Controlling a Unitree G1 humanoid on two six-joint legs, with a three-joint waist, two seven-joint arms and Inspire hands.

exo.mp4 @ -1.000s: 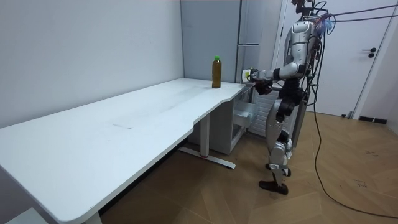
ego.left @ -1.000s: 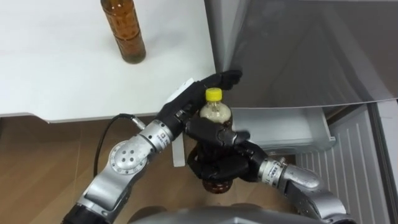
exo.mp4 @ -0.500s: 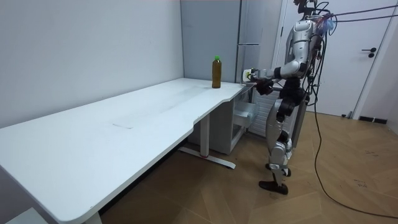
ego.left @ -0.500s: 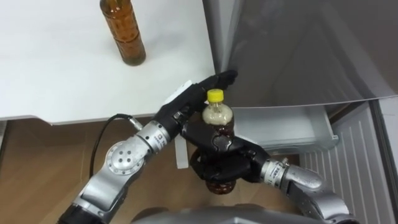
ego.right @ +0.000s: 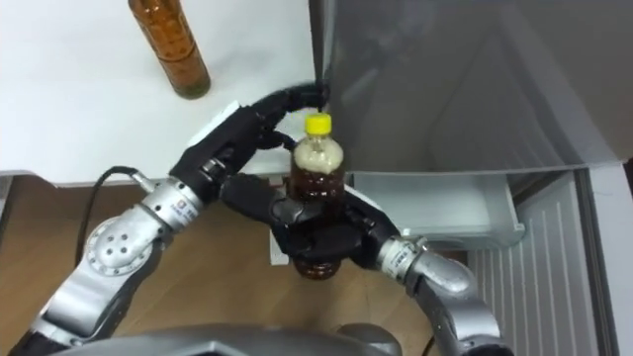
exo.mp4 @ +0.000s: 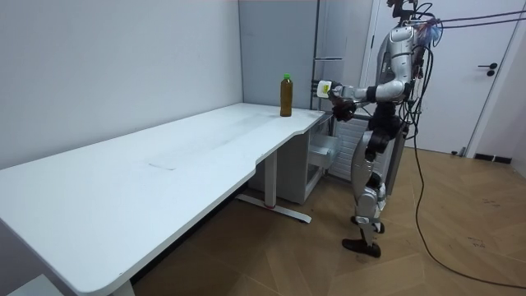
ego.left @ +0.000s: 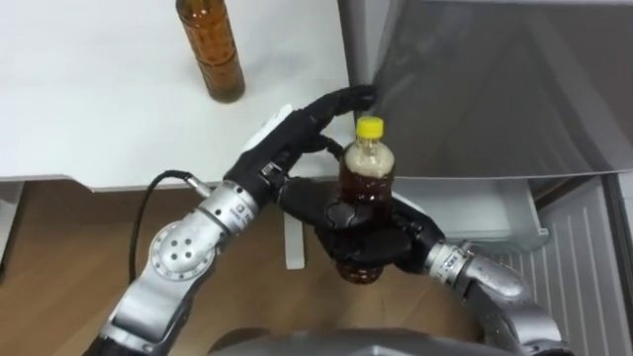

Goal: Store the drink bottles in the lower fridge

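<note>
Currently the right hand (ego.left: pixel 371 237) has its fingers curled round the lower body of the yellow-capped tea bottle (ego.left: pixel 366 173) and holds it upright in the air, off the table (ego.left: pixel 89 99), in front of the grey fridge door (ego.left: pixel 495 89). Compared with one second ago, the bottle is at about the same height. The left hand (ego.left: pixel 287 148) has risen, fingers stretched out nearly straight behind the bottle's neck, tips close to the door edge (whether it touches the bottle cannot be determined). The white lower drawer (ego.left: pixel 485 208) stands pulled open below and behind the right hand. Assessment: the bottle is secured and clear of the table edge, but it is still held in the hand, so it has not yet been put in. It must next be lowered without striking the door. A green-capped amber bottle (ego.left: pixel 213 49) remains standing near the table's right edge, by the corner next to the fridge, not yet handled.
</note>
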